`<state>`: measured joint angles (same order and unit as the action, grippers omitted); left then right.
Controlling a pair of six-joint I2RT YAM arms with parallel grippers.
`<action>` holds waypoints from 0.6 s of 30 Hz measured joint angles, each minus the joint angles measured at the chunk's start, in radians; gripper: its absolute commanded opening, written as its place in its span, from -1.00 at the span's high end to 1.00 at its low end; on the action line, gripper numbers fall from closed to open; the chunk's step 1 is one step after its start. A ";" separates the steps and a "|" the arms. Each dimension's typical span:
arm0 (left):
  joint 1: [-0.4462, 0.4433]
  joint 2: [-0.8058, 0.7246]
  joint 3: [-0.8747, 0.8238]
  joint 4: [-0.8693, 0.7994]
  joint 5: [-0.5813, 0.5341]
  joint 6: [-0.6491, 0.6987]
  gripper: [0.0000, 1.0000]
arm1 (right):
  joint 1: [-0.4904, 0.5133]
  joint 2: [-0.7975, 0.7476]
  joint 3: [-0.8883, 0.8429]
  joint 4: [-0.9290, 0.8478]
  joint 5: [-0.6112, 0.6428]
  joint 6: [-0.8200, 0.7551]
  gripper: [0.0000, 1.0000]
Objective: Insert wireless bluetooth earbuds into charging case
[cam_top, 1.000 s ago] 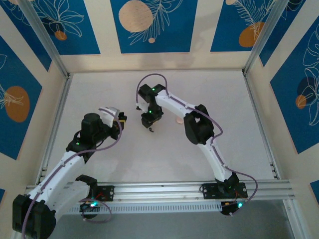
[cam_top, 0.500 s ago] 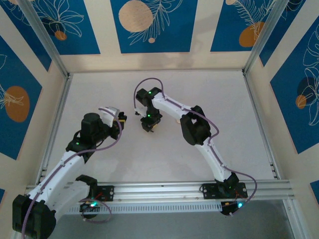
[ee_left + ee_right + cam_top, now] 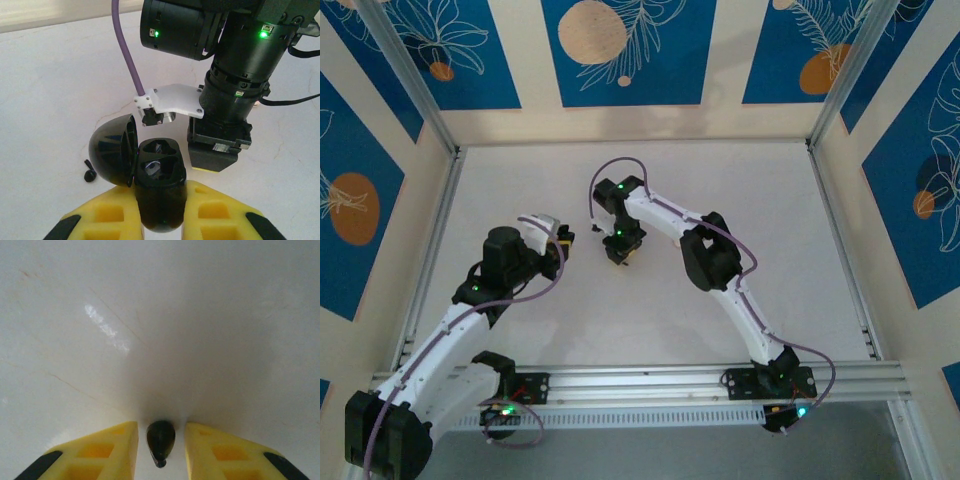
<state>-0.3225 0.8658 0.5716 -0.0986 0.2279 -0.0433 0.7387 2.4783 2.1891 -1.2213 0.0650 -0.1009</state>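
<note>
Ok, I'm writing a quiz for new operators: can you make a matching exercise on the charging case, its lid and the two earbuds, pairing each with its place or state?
Things:
1. charging case lid
2. charging case body
3. earbud in the right wrist view
4. earbud in the left wrist view

Places or states:
A. lying on the table beside the lid
B. clamped by the left gripper
C. swung open
D. between the right gripper's open fingers

Pairs: 1-C, 2-B, 3-D, 4-A

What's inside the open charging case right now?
Two glossy wells in the charging case, both looking empty. The left claw grips the case, its fingers covering the lower body's sides.
</note>
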 measured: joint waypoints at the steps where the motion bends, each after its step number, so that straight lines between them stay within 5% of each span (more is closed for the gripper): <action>1: 0.000 0.000 0.000 0.000 0.000 0.000 0.69 | 0.000 0.000 0.001 0.000 0.003 0.000 0.47; 10: 0.000 0.000 0.000 0.001 0.014 0.001 0.70 | -0.006 -0.008 -0.017 0.024 0.002 0.028 0.60; 18: 0.000 0.016 -0.045 0.116 0.098 -0.006 0.74 | -0.077 -0.224 -0.308 0.243 -0.135 0.152 0.67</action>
<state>-0.3225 0.8818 0.5270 0.0177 0.3260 -0.0498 0.6621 2.2543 1.8809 -0.9787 -0.0700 0.0509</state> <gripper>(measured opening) 0.158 0.176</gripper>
